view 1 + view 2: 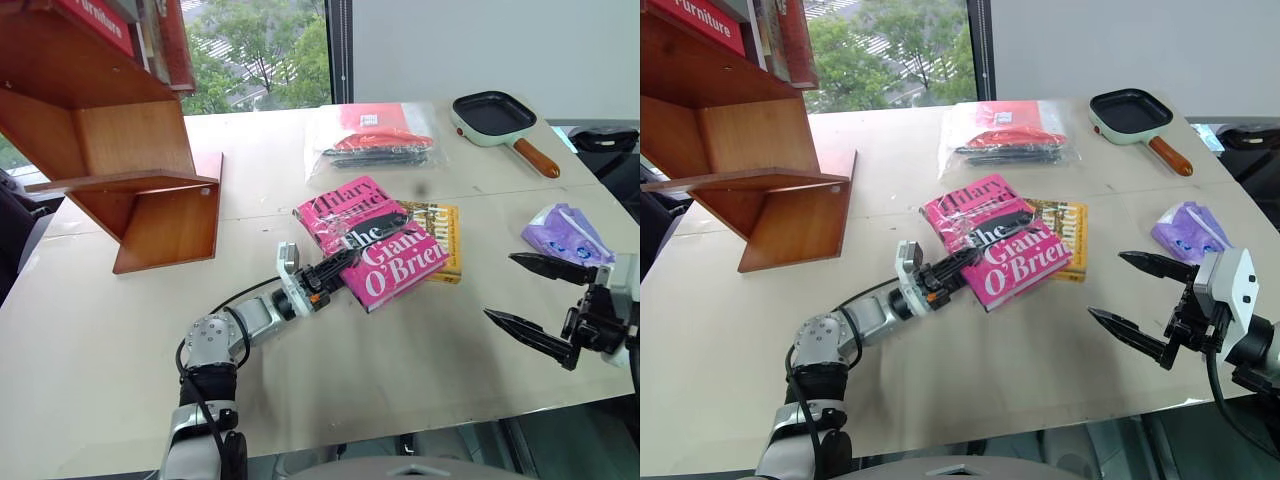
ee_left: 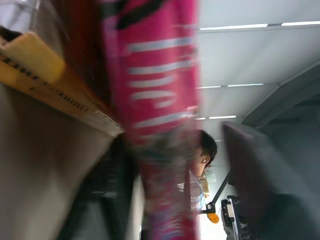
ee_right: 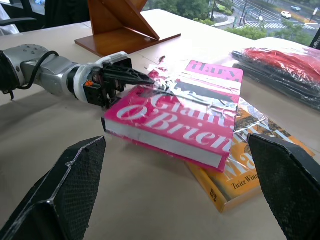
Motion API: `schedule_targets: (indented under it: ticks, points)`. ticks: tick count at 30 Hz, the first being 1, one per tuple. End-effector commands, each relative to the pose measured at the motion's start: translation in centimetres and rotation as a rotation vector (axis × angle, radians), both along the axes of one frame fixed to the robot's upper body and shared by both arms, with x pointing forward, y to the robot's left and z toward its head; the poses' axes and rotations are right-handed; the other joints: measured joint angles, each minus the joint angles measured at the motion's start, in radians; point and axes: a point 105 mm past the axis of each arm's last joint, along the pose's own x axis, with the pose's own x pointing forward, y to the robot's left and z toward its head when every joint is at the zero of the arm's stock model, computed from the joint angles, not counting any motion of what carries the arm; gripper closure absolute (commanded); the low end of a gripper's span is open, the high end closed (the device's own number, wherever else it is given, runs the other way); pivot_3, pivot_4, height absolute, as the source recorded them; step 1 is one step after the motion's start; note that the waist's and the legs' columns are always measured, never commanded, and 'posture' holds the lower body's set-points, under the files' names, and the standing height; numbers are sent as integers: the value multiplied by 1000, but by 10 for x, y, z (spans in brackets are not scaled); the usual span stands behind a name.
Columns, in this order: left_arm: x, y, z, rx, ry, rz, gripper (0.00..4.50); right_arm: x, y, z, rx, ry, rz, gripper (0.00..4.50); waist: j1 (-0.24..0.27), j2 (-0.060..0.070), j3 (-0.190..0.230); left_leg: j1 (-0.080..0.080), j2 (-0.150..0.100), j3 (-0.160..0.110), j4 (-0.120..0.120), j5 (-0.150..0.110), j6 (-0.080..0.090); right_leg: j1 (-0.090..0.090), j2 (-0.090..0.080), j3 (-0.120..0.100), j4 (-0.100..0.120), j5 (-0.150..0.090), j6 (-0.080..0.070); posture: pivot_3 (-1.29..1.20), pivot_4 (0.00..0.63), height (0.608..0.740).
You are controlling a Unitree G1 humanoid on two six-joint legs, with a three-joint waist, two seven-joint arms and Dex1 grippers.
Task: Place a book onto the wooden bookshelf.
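Your left gripper (image 1: pixel 345 268) reaches in from the near left, one finger lying over the pink book's (image 1: pixel 385 245) cover and the other under its near-left corner, and the jaws are closing on that corner. You can see the book resting mid-table, partly on top of a yellow book (image 1: pixel 443 245) that sticks out to its right. Your right gripper (image 1: pixel 532 297) hovers near the right edge, fingers spread wide with nothing between them. At far left stands the bookshelf (image 1: pixel 130 150), well apart from the book. Farther back lie a bagged red bundle (image 1: pixel 375 138) and a small pan (image 1: pixel 497 117); a purple bag (image 1: pixel 566 235) sits at right.
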Motion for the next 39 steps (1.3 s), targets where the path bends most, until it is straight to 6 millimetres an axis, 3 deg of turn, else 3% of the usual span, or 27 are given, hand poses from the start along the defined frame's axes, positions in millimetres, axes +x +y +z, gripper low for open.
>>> schedule_targets:
  ticks: [1,2,4,6,8,10,12,15,19,21,23,25,30,31,35,39]
  points:
    - [-11,-9,-10,-24,57,-54,3821,3,3,6,-3,-41,10,0,-1,0,0,0,0,0,0,0,0,0,0,0,0,0,0,0,150,740]
    - [-12,-8,-9,-21,51,-53,4311,4,3,6,-1,-42,11,0,-1,0,0,0,0,0,0,0,0,0,-1,0,0,0,0,0,150,740]
    - [-13,-5,-3,3,15,-44,4494,7,4,6,-2,-45,20,0,-2,0,0,0,0,0,-1,0,0,0,-1,0,-1,0,1,0,150,740]
    - [-17,4,25,64,-145,-14,4494,10,3,9,3,-55,27,0,-5,-4,2,-1,0,-1,-1,0,0,-1,-3,0,-2,0,2,0,150,740]
    - [-28,11,65,130,-370,9,4494,15,0,12,12,-62,28,0,-13,-9,7,-4,1,-1,-2,0,-1,-4,-3,0,-3,0,2,0,150,740]
    - [-37,14,100,286,-605,45,4494,21,-4,13,26,-66,30,0,-19,-13,9,-14,1,-3,-2,0,-2,-13,-3,-2,-3,3,-2,0,150,740]
    - [-41,15,124,496,-821,85,4494,29,-7,14,44,-68,39,0,-22,-15,11,-21,1,-4,-2,3,-6,-21,-3,-3,-2,5,-5,0,150,740]
    - [-40,22,161,838,-1131,185,4494,43,-10,17,105,-76,74,0,-21,-12,11,-21,1,-4,-4,4,-7,-20,-3,-4,-4,5,-6,0,150,740]
    - [-46,21,201,1147,-1482,290,4494,59,-17,25,185,-102,130,0,-24,-11,15,-21,1,-3,-6,4,-7,-19,2,-4,-9,5,-6,0,150,740]
    - [-49,22,217,1393,-1692,334,4494,71,-22,34,292,-104,175,0,-26,-14,18,-21,1,-3,-8,4,-6,-18,2,-4,-12,6,-6,0,150,740]
    - [-43,39,224,1760,-1857,334,4494,79,-23,39,357,-83,259,0,-37,-17,25,-21,2,-2,-8,4,-6,-19,4,-3,-12,7,-7,0,150,740]
    - [-38,62,231,2076,-1899,341,4494,84,-20,41,359,-65,340,0,-41,-16,25,-19,3,0,-13,4,-6,-19,4,-1,-14,7,-7,0,150,740]
    - [-44,96,248,2461,-1873,390,4494,98,-6,54,362,-73,464,0,-43,-12,28,-25,6,-1,-18,4,-6,-27,3,-4,-15,6,-8,0,150,740]
    - [-48,102,254,-2484,1823,-416,4494,101,-3,57,369,-76,483,0,-51,-12,28,-29,6,0,-17,4,-6,-31,2,-3,-15,6,-8,0,150,740]
    - [-59,109,262,-2448,1702,-356,4494,115,3,55,351,-81,522,0,-47,-13,28,-38,6,-1,-17,4,-6,-39,1,-5,-16,7,-8,0,150,740]
    - [-74,129,259,-2543,1586,-281,4494,124,11,63,380,-101,559,0,-50,-12,29,-38,5,1,-17,4,-5,-38,-2,-6,-16,7,-8,0,150,740]
